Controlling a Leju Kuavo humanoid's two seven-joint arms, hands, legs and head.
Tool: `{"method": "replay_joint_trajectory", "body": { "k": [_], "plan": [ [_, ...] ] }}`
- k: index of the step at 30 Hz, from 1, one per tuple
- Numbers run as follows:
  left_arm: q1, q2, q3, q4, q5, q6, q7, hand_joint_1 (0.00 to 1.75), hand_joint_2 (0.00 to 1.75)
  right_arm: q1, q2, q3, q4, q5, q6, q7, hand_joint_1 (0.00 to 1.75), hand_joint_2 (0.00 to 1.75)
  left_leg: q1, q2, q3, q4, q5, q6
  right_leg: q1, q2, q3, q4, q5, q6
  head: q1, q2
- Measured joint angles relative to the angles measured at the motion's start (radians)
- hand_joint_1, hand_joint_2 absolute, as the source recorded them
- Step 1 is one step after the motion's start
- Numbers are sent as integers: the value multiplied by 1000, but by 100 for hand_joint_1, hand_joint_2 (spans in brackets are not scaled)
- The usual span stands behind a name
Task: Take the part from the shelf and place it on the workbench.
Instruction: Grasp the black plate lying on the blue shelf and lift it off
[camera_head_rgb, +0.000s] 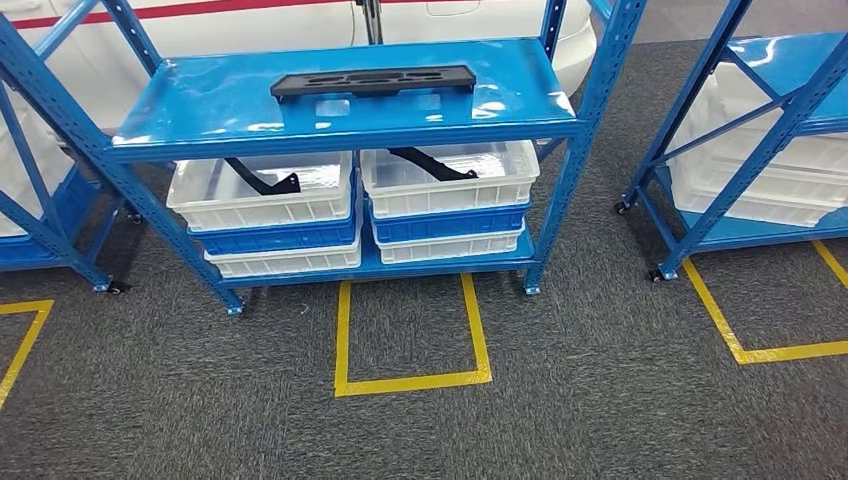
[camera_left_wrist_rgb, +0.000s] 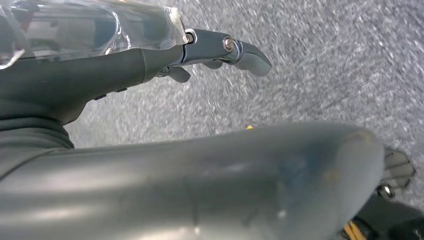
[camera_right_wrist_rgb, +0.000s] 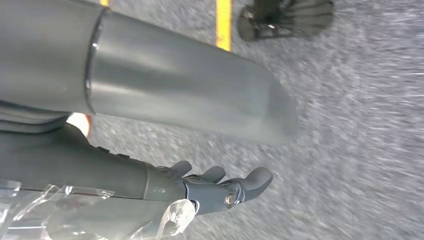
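A long flat black part with cut-outs lies across the top of the blue shelf, straight ahead in the head view. My left hand hangs over grey carpet, fingers stretched out and apart, holding nothing. My right hand also hangs over the carpet, fingers extended with nothing in them. Both hands are far from the shelf.
Under the top shelf, two white bins each hold a black bracket, stacked on blue and white bins. A yellow taped square marks the carpet before the shelf. Another blue rack stands at right, one more at left.
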Motion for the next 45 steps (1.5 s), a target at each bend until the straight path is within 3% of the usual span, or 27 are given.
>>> {"method": "replay_joint_trajectory", "body": {
  "k": [3,5,7,8,9,10,12,14,18,20,22,23,24,25,27,29,31,34,37,38,39,40,41,43,45],
  "plan": [
    [-13,-3,51,10,-63,0,-6,0,0,-29,-24,44,-5,-14,-47,-28,0,0,3,3,4,-13,9,6,-3,-4,-6,16,-13,15,2,0],
    [-21,-6,86,17,-105,0,-14,0,0,-48,-41,75,-15,-19,-81,-44,0,0,7,5,8,-20,15,12,-5,-9,-45,105,-65,23,5,0],
    [-29,-9,116,25,-144,0,-18,0,0,-66,-59,102,-30,-18,-115,-58,0,0,7,7,8,-20,14,14,-7,-11,-110,238,-125,29,7,0],
    [-32,-10,131,29,-161,0,-19,0,0,-74,-69,111,-39,-11,-132,-63,0,0,7,7,8,-20,14,14,-8,-11,-131,280,-134,32,7,0],
    [-34,-10,144,32,-177,0,-21,0,0,-80,-79,118,-50,0,-148,-66,0,0,8,7,9,-19,14,14,-9,-12,-135,285,-124,35,7,0],
    [-35,-11,156,35,-192,0,-22,0,0,-86,-91,123,-64,16,-163,-66,0,0,9,7,11,-18,12,13,-11,-13,-119,252,-96,37,7,0],
    [-37,-13,178,40,-217,0,-25,0,0,-95,-113,126,-96,57,-187,-59,0,0,10,6,15,-14,7,5,-16,-20,-53,113,-28,41,8,0],
    [-40,-13,194,42,-236,0,-29,0,0,-102,-135,126,-132,103,-202,-45,0,0,6,7,15,-9,2,-4,-18,-20,-11,18,4,34,7,0],
    [-46,-16,215,47,-265,0,-31,0,0,-107,-176,125,-214,191,-214,-10,0,0,9,7,10,7,-11,-19,-13,-17,-8,3,7,5,4,0],
    [-48,-19,223,50,-279,0,-32,0,0,-105,-198,122,-260,234,-216,10,0,0,12,5,-28,95,-63,-29,-15,-17,-9,2,10,-4,2,0],
    [-48,-23,228,53,-290,0,-32,0,0,-99,-223,116,-307,274,-217,29,0,0,13,5,-96,240,-128,-35,-14,-16,-10,2,10,-8,0,0],
    [-48,-25,228,54,-295,0,-33,0,0,-95,-235,111,-331,294,-217,38,0,0,13,5,-122,292,-143,-36,-13,-16,-9,2,9,-9,-1,0],
    [-48,-27,228,55,-299,0,-33,0,0,-91,-246,107,-353,311,-217,48,0,0,13,5,-131,307,-138,-34,-12,-15,-9,2,9,-9,-1,0],
    [-48,-28,228,56,-303,0,-34,0,0,-89,-255,102,-371,327,-216,56,0,0,13,5,-120,280,-115,-31,-11,-13,-7,2,8,-9,-1,0],
    [-49,-29,228,56,-308,0,-34,0,0,-87,-268,95,-402,356,-215,71,0,0,9,2,-55,135,-41,-16,-9,-9,-4,2,8,-9,-1,0],
    [-51,-29,228,56,-313,0,-35,0,0,-85,-277,87,-443,385,-211,86,0,0,1,-2,-7,22,1,2,-7,-7,-4,2,7,-4,-1,0],
    [-52,-30,228,56,-319,0,-35,0,0,-82,-290,76,-496,421,-203,106,0,0,-6,-1,-2,-1,5,12,-9,-9,-5,-1,8,7,-1,0],
    [-52,-32,228,57,-326,0,-35,0,0,-84,-307,60,-576,488,-184,136,0,0,2,0,9,-27,20,18,-9,-14,-12,19,-10,23,1,0],
    [-53,-35,228,57,-332,0,-33,0,0,-103,-314,50,-654,561,-155,167,0,0,3,3,15,-37,27,21,-9,-16,-94,194,-100,32,4,0],
    [-52,-35,228,57,-334,0,-32,0,0,-111,-315,47,-679,585,-144,176,0,0,2,3,15,-36,27,21,-9,-16,-123,254,-120,35,4,0],
    [-52,-35,228,58,-336,0,-31,0,0,-120,-315,47,-703,611,-134,185,0,0,1,4,15,-36,26,21,-10,-16,-138,281,-120,37,4,0],
    [-52,-36,228,58,-338,0,-29,0,0,-130,-315,47,-729,636,-122,194,0,0,1,3,17,-36,26,21,-10,-16,-134,268,-100,38,4,0],
    [-52,-36,228,58,-340,0,-28,0,0,-142,-315,46,-755,663,-112,202,0,0,2,2,19,-35,26,20,-11,-17,-109,214,-65,38,4,0],
    [-52,-37,228,58,-342,0,-24,0,0,-167,-314,46,-809,714,-90,218,0,0,-1,2,21,-32,22,15,-13,-21,-39,66,3,34,5,0],
    [-54,-38,228,59,-344,0,-20,0,0,-196,-311,47,-862,763,-68,233,0,0,-6,2,19,-28,18,6,-11,-22,-6,-11,25,24,4,0]
  ]
}}
